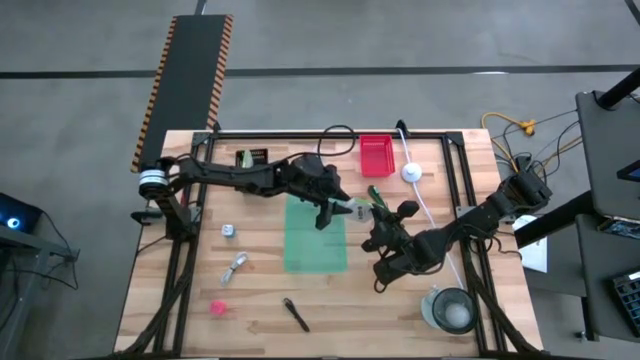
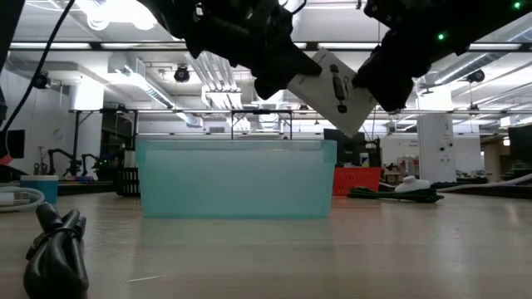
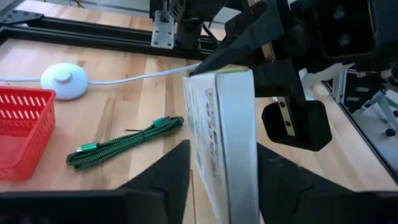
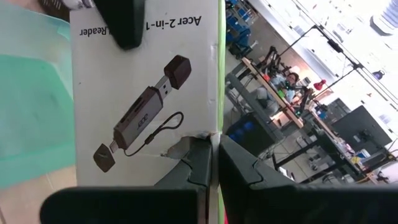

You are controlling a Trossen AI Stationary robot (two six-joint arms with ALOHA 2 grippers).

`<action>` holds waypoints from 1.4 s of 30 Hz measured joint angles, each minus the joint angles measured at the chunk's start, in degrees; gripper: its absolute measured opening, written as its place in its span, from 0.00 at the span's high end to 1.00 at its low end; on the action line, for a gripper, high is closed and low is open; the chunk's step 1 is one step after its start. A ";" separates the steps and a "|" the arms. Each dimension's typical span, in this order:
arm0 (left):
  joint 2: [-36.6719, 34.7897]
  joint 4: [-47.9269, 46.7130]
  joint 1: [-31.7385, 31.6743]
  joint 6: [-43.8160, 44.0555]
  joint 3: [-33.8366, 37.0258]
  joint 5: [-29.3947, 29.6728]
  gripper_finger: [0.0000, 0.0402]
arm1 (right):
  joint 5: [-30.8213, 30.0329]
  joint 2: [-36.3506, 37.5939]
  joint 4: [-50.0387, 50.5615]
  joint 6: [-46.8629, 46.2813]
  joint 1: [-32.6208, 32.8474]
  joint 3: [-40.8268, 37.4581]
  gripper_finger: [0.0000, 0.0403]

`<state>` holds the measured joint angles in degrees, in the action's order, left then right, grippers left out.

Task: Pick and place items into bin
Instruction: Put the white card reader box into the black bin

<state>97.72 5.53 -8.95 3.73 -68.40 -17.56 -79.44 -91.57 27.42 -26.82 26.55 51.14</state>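
The left claw (image 1: pixel 338 208) is closed on a white printed cardboard box (image 1: pixel 356 209), squeezing it between its two dark fingers (image 3: pixel 168 177). The right claw (image 1: pixel 383 212) pinches the same box from the other side, and in its own wrist view its two fingers (image 4: pixel 198 163) meet at the box's edge. So both claws hold one box, up in the air. Seen from the low view, the box (image 2: pixel 334 89) hangs tilted above the right end of the see-through green plastic bin (image 2: pixel 237 178).

In the high view, the bin (image 1: pixel 315 236) sits in the middle of the wooden surface (image 1: pixel 180 300), and the box is at about 1 o'clock from it, just over its corner. The box is not in the bin yet. I think it only needs a small move and a drop.

I cannot see anything inside the bin, so the job looks like it is near its start. Lots is left on the surface. At 8 o'clock from the bin lie a small silvery piece (image 1: pixel 229 230), a white coiled cable (image 1: pixel 234 267) and a pink blob (image 1: pixel 217 307). At 6 o'clock lies a folded, tied black cable. At 1 o'clock, near the red mesh basket (image 1: pixel 376 155), lies a green braided cable (image 3: pixel 124 141).
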 joint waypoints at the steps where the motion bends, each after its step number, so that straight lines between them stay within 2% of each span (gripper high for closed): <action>1: 0.19 0.10 0.02 -0.12 -0.03 -0.11 0.70 | 0.00 0.00 -0.16 0.01 0.00 0.04 0.98; 7: 0.40 -0.13 -0.04 -2.55 -0.09 -0.01 0.90 | -0.09 0.00 -0.72 0.27 0.02 0.11 0.98; 9: 0.40 -0.39 -0.09 -3.28 -0.09 -0.94 0.94 | -0.07 0.00 -0.80 0.27 0.02 0.11 0.98; 15: 0.30 -1.49 -0.22 -4.45 -0.22 -1.96 0.94 | 0.25 0.00 -1.06 -0.05 0.11 0.15 0.94; 27: -3.14 -10.10 -2.17 -5.49 -0.26 -1.64 0.94 | -0.43 -0.02 -1.01 -0.19 0.07 0.22 0.71; 37: -11.97 -24.98 -4.22 -5.50 -0.33 11.89 0.94 | -0.39 0.00 -1.03 1.45 0.00 0.22 0.66; 42: -17.89 -34.37 -5.28 -0.16 -2.10 20.66 0.94 | -0.35 0.13 -1.07 1.98 0.00 0.22 0.69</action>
<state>79.83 -28.84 -14.23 3.57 -70.50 3.10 -79.79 -91.44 26.36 -24.84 26.55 51.35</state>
